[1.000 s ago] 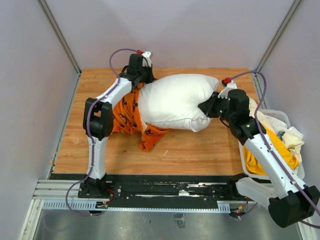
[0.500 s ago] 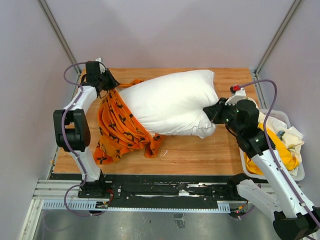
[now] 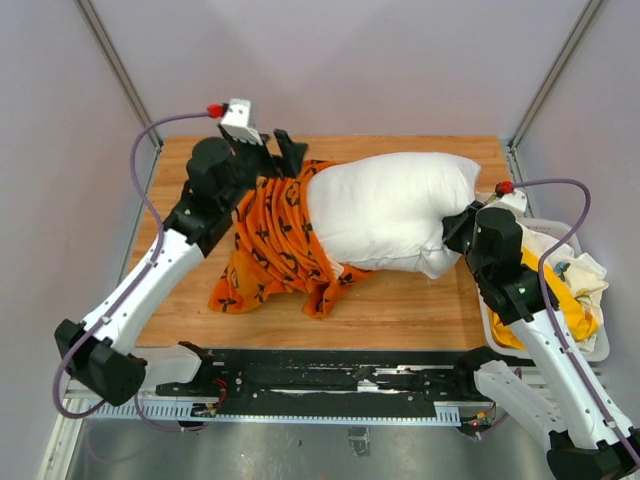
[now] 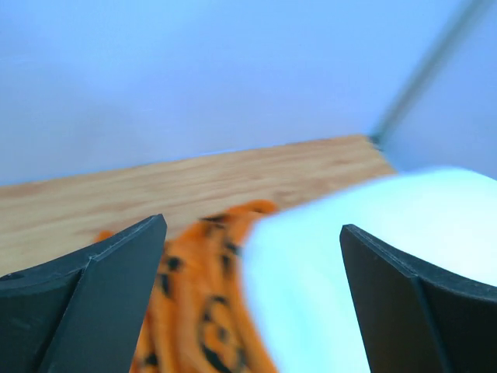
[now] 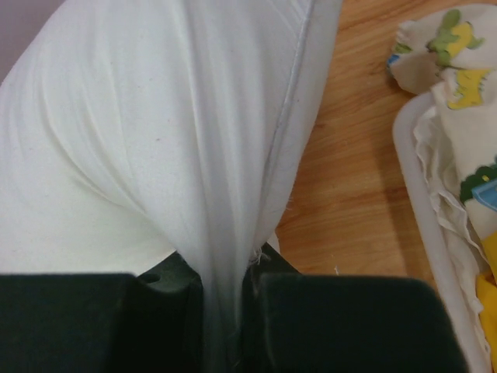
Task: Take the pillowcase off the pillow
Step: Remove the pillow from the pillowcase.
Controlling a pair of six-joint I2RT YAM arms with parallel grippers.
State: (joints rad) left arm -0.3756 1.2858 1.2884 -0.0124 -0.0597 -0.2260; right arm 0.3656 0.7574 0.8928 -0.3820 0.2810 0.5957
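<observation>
The white pillow lies across the middle of the wooden table, and the left wrist view shows it blurred. The orange pillowcase is bunched in folds against the pillow's left end and spills toward the front; whether it still wraps that end is unclear. My left gripper hovers over the top of the pillowcase with its jaws wide apart and nothing between them. My right gripper is shut on the pillow's right corner, its fabric pinched between the jaws.
A white bin stands at the table's right edge beside the right arm, holding yellow and printed cloths. In the right wrist view its rim and cloths lie close to the pillow corner. Walls enclose the table.
The left gripper let go of the pillowcase, opened wide and swung from the far-left corner toward the pillow. The pillowcase slumped down. The pillow shifted right with the right gripper.
</observation>
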